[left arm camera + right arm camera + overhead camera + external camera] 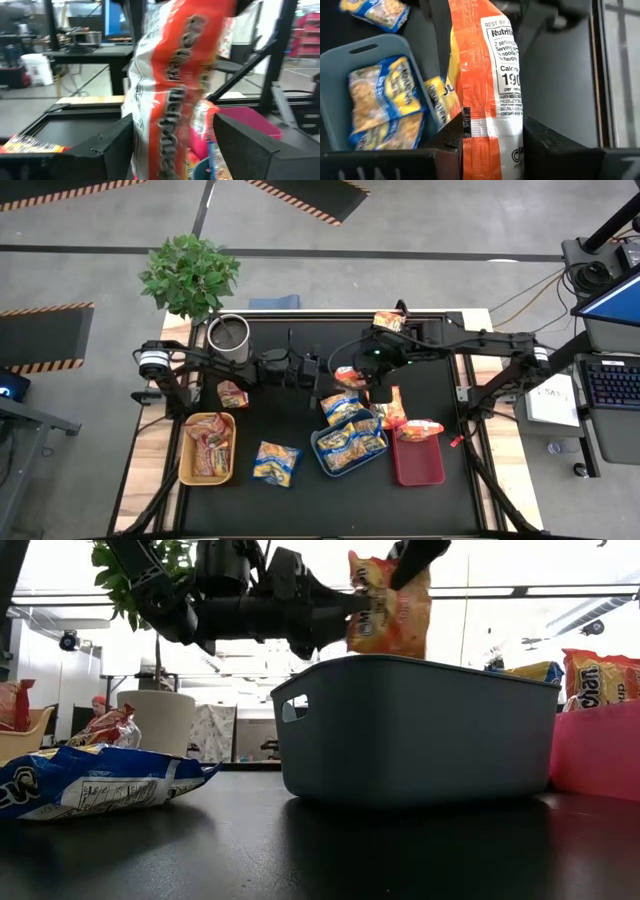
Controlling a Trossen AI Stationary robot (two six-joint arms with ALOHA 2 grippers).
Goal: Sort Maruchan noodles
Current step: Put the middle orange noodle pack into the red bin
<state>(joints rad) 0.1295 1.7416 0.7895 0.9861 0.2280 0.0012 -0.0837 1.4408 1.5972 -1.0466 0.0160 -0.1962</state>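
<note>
So the orange packet [388, 610] is up in the air behind the blue bin [322, 448], which already has blue-and-yellow packets [350, 442] in it. Looks like a handoff: the right gripper [492, 145] is closed around one end of it, on the thick body, while the left gripper [172, 145] sits around the other end with its fingers spread, packet between them but not squeezed. This stuff is light and crinkly, thin slippery wrap over a brittle noodle block, so I'd grab the flat sealed edge, not the middle. It hangs loose and probably swings. The red bin [418, 465] sits just beside the blue bin.
</note>
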